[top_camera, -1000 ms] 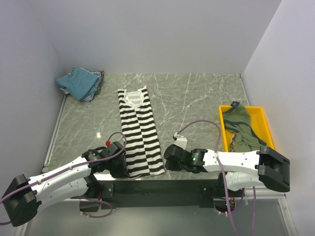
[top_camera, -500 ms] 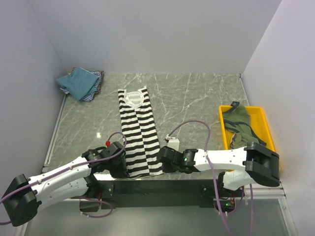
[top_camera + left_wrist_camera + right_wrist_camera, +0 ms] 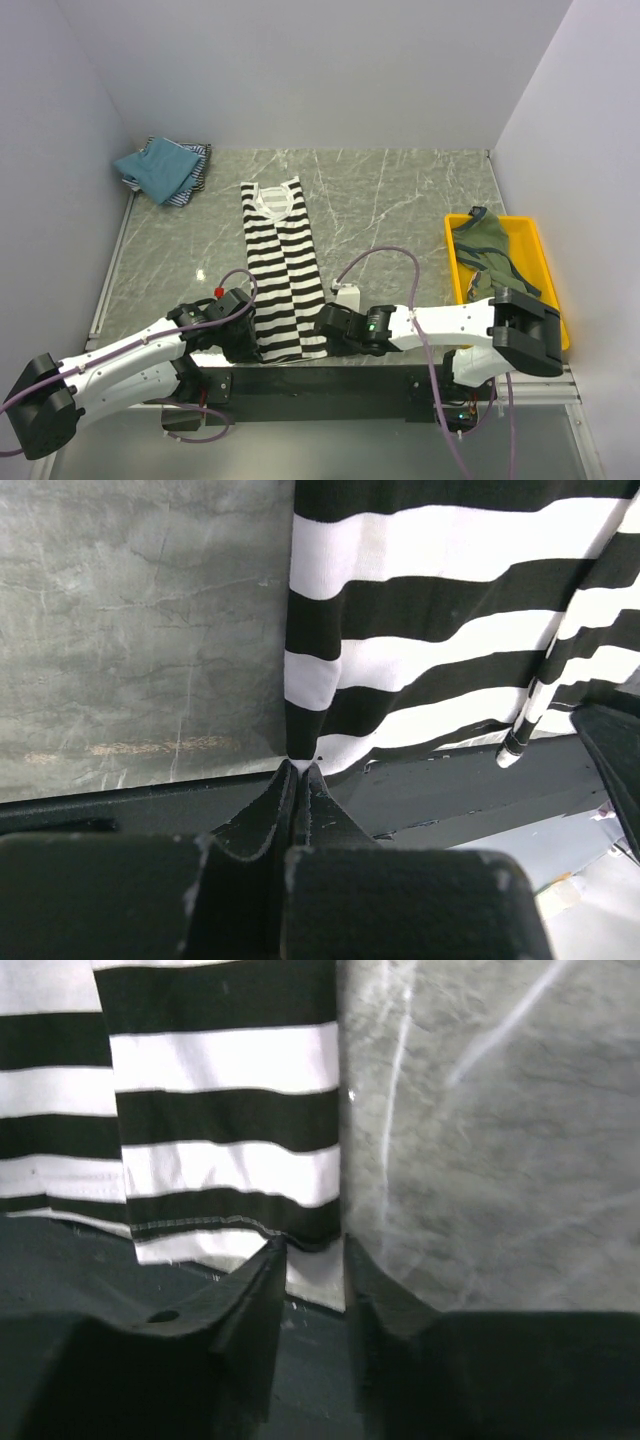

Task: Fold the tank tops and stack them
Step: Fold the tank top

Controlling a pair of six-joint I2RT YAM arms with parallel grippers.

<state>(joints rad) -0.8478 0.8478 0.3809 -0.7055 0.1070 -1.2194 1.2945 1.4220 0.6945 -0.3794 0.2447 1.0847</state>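
Enclosing a grey marbled table (image 3: 400, 200) stand pale walls (image 3: 300, 70). The black-and-white striped tank top (image 3: 285, 270) lies lengthwise mid-table. The left gripper (image 3: 300, 770) has its jaws closed on the near hem corner. The right gripper (image 3: 308, 1255) straddles the other corner, jaws slightly apart.

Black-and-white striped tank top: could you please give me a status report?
Left gripper shut on striped top, near-left hem corner. Right gripper open, straddling near-right corner. Top lying flat, nothing on it.
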